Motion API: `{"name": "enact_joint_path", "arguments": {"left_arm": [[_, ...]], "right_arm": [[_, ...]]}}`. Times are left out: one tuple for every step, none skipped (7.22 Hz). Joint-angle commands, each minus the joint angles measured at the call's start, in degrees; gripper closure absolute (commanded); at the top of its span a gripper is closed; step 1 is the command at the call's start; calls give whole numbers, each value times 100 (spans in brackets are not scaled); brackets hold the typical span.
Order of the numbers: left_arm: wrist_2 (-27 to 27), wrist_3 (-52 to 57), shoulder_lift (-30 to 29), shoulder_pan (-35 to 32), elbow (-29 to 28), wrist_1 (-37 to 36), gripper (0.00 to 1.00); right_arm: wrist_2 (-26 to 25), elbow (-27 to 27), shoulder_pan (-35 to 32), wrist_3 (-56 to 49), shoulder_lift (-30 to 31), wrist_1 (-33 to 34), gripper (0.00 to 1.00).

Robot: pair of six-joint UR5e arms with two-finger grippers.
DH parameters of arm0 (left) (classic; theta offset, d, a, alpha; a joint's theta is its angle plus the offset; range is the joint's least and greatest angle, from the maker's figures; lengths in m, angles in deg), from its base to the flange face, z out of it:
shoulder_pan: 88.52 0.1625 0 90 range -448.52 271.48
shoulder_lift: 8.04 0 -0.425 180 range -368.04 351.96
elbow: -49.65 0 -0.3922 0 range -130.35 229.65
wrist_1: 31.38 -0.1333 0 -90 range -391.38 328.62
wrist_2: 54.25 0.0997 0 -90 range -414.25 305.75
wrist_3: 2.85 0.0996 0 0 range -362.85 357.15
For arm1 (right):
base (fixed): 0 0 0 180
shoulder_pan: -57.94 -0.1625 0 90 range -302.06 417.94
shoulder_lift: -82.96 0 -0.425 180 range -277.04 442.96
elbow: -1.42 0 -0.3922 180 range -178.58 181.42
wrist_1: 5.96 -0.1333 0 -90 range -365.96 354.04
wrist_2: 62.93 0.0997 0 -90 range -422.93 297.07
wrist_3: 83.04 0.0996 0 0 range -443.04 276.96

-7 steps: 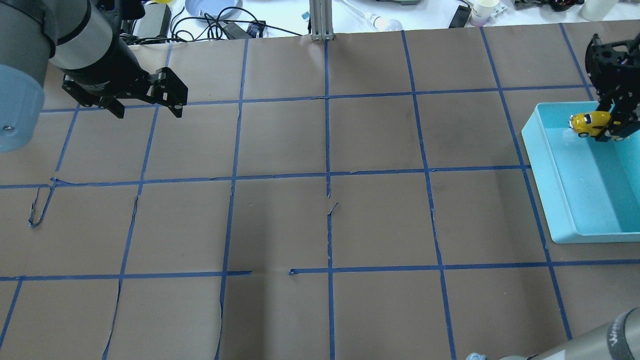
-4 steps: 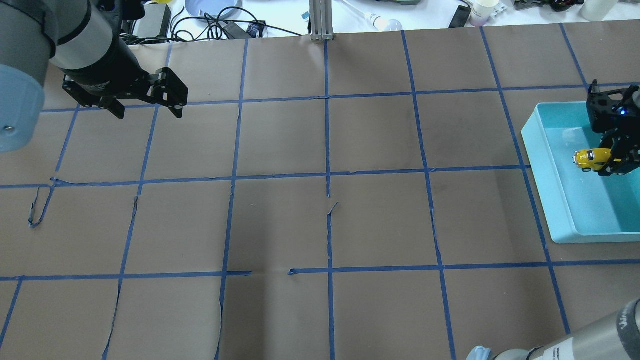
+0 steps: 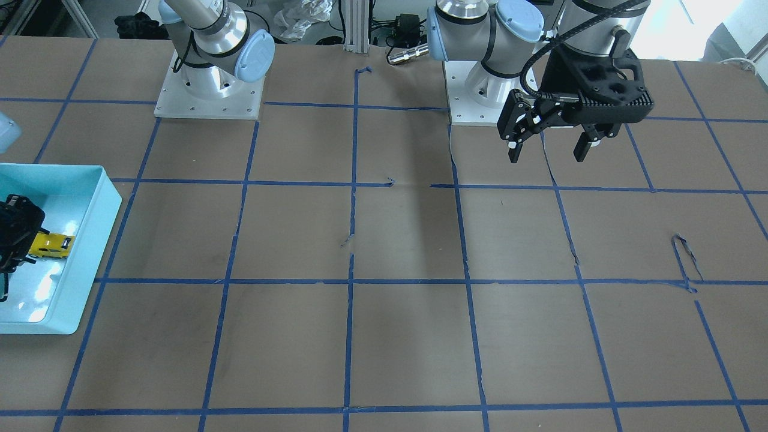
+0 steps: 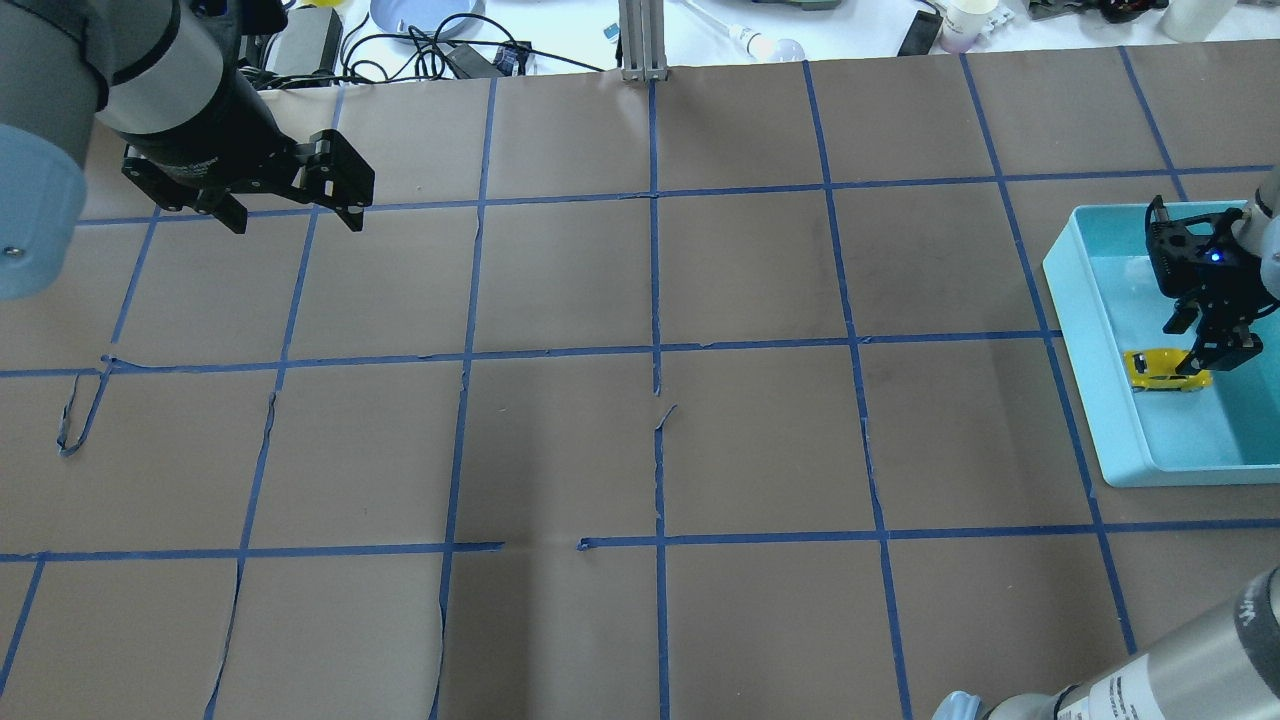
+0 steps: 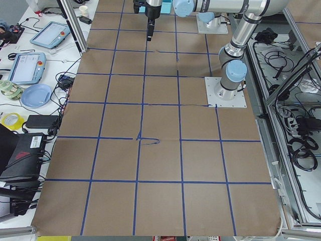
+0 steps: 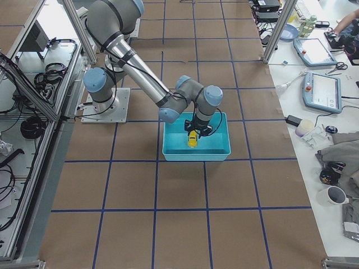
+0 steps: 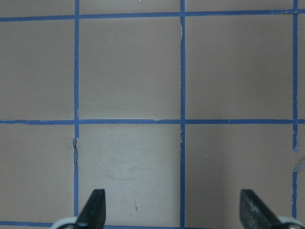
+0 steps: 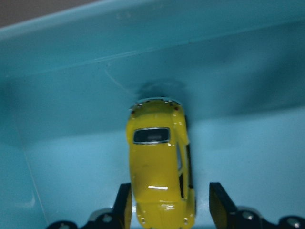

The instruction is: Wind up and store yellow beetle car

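Two arms of silver-grey tube, left arm (image 3: pixel 474 30) and right arm (image 3: pixel 207 27) alike, with pale blue round caps (image 3: pixel 255 57) at the joints. Bolted to white square base plates (image 3: pixel 180 108) dotted with small screws. Black cable (image 3: pixel 531 63) curving along to the left tool (image 3: pixel 547 156): matte black, boxy, with two stubby fingers (image 3: pixel 514 150). Same black on the right tool (image 4: pixel 1197 342), a small blue light (image 4: pixel 1214 256) glowing on its body. Small dark print on a white band (image 4: pixel 1120 690) round the right arm's tube.

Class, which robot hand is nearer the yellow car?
Right. The right hand is directly over the car in the bin, fingers flanking it. The left hand hangs above the table at the opposite end.
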Motion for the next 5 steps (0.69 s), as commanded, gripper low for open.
{"name": "enact_joint_path", "arguments": {"left_arm": [[35, -87, -54, -9, -97, 52, 0], [18, -95, -133, -9, -237, 79, 0], [17, -95, -177, 0, -334, 105, 0], [26, -104, -230, 0, -353, 123, 0], [-35, -130, -248, 0, -397, 123, 0]], "right_arm": [[21, -224, -3, 81, 291, -27, 0], [64, -478, -38, 769, 693, -140, 4], [100, -550, -65, 1933, 1019, -306, 1], [126, -551, -108, 3111, 1292, -665, 1], [205, -594, -352, 4427, 1451, -1034, 1]]}}
